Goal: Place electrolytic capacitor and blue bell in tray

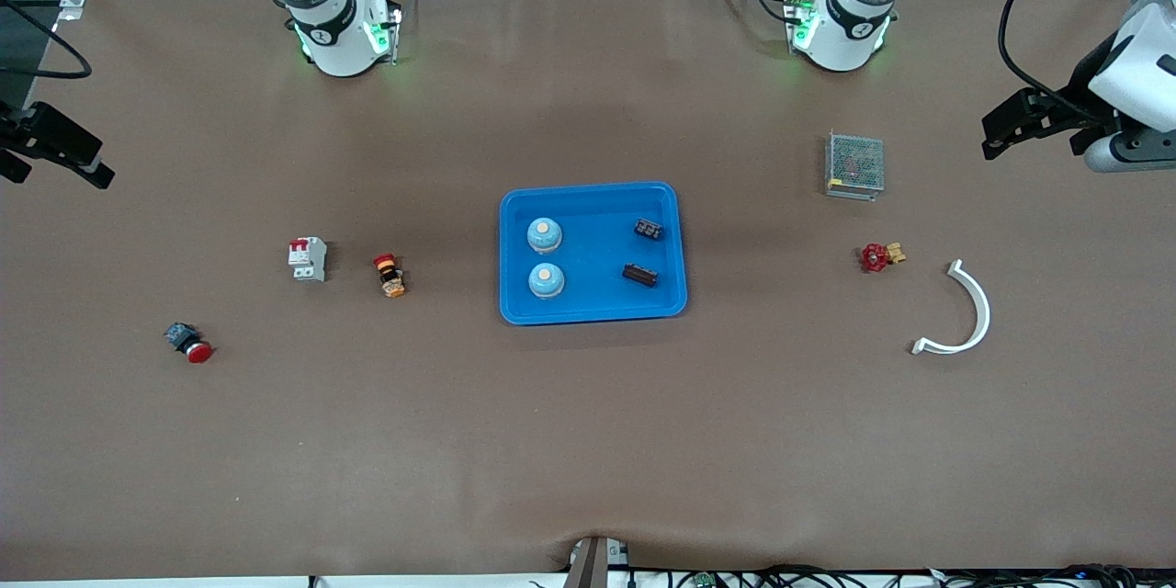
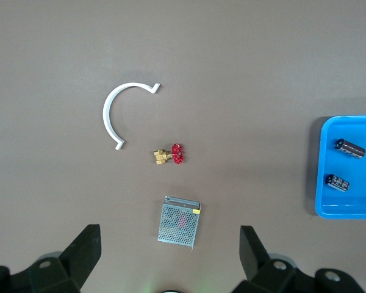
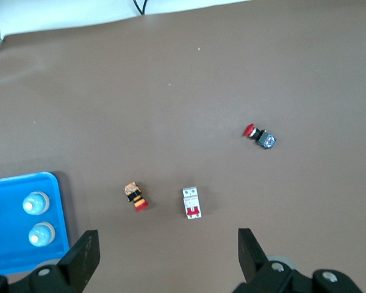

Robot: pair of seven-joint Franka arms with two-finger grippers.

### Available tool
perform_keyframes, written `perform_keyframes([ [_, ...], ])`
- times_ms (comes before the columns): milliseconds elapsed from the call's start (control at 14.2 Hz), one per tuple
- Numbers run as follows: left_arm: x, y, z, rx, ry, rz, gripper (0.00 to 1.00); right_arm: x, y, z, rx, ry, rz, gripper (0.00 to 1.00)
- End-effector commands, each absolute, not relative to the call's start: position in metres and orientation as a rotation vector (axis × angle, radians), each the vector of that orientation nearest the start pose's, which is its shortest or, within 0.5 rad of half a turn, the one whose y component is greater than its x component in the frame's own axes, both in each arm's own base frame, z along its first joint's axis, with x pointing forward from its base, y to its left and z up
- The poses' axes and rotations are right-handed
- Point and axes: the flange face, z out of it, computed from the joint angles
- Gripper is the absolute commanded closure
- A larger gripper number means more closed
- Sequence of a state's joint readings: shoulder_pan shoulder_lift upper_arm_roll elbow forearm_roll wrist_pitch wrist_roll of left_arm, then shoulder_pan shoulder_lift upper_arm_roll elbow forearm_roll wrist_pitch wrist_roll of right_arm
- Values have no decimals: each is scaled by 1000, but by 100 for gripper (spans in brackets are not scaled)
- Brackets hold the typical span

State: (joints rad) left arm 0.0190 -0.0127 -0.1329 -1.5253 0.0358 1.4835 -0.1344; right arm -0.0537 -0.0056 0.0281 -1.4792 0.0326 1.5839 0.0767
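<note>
Tray [image 3: 56,183] cut off at frame edge

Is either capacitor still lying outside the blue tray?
No. In the front view both dark capacitors lie inside the tray, beside the two blue bells.

text: none legible | labels: none legible | numbers: none legible

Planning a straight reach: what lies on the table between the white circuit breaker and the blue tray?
Only the small orange-and-black push button lies between the circuit breaker and the tray, seen in the front view.
</note>
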Motion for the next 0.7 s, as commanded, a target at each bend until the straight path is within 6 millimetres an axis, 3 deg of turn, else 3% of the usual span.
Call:
perform_keyframes([
  [0, 537, -58, 654, -3107, -30, 20, 0, 554, -14, 663, -3127, 129, -108, 0],
  [634, 535, -62, 655, -3108, -23, 22, 0, 557, -11, 656, -3138, 106, -82, 0],
])
